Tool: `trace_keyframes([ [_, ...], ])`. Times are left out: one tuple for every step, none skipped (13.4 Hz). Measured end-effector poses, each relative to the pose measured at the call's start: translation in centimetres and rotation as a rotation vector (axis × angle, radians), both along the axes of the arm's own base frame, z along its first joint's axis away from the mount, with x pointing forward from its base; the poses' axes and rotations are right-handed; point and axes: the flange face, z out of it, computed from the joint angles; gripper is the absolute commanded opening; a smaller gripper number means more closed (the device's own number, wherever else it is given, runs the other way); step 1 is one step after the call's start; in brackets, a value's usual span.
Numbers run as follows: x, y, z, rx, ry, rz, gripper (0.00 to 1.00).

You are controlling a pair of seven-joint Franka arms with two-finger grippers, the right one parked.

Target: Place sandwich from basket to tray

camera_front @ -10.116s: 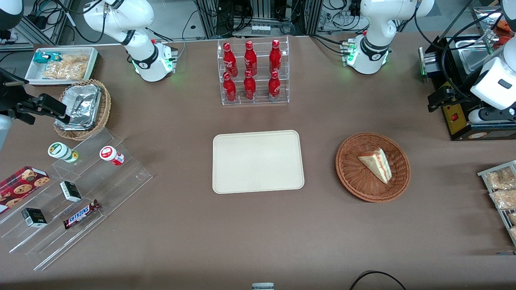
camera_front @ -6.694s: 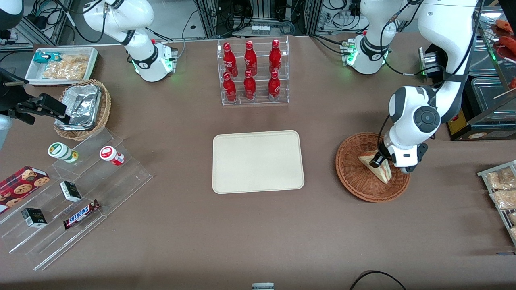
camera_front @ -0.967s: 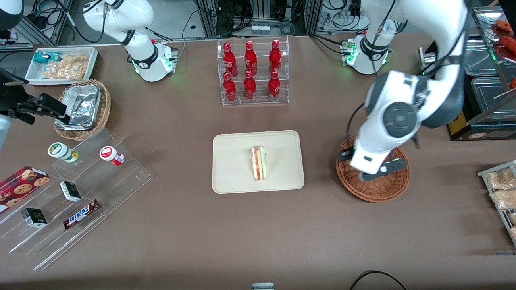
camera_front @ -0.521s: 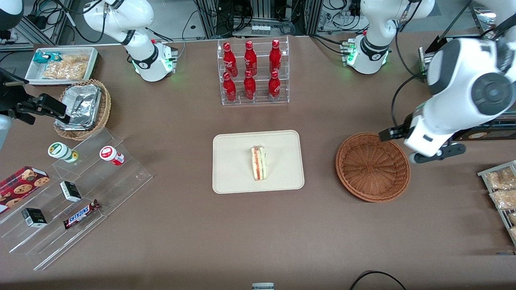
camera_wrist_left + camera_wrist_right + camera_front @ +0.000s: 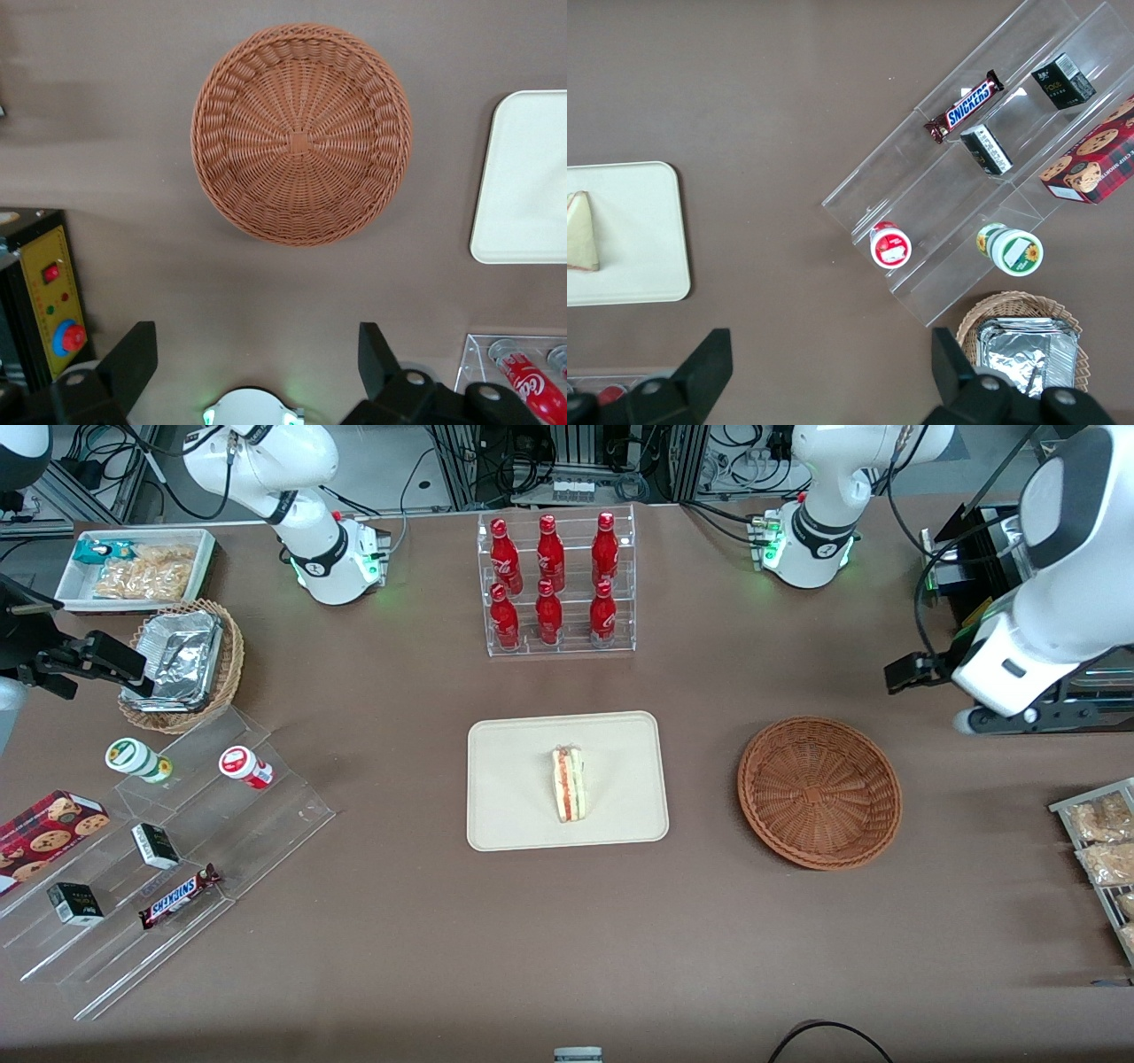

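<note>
A brown-covered bench (image 5: 399, 957) fills the scene, backed by cable-strewn equipment racks along its edge farthest from the front camera. The working left arm (image 5: 1054, 602) is raised over its own end of the bench, its gripper (image 5: 257, 367) hanging above bare brown surface, farther from the front camera than the basket, with its two black fingers (image 5: 133, 359) spread wide and nothing between them. Stepped clear acrylic shelves (image 5: 177, 868) occupy the corner near the front camera at the parked arm's end, carrying a Snickers bar (image 5: 180, 895), small dark boxes and two capped jars. The cream tray (image 5: 514, 815) lies flat at the middle of the bench, its long sides parallel to the bench's long edges. The round reddish-brown basket (image 5: 819, 793) sits just beside the tray toward the working arm's end, apart from it and holding nothing. A clear rack of six red bottles (image 5: 554, 584) stands farther from the front camera than the tray. The sandwich (image 5: 568, 783) rests on the tray, near its middle and slightly toward the edge nearest the front camera, its striped pink, orange and green cut edge facing up.
</note>
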Motion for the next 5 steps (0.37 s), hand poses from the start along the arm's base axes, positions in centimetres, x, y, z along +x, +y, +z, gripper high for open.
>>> trace_keyframes([
  [-0.2,0.7,0.7,-0.002,-0.014,-0.008,1.0],
  [-0.2,1.4,1.3,-0.001,-0.027,-0.012,1.0],
  [-0.1,2.1,1.8,0.003,-0.038,-0.01,1.0],
  [0.0,3.1,2.2,0.001,-0.046,-0.007,1.0],
  [0.1,4.1,2.4,-0.002,-0.052,-0.01,1.0],
])
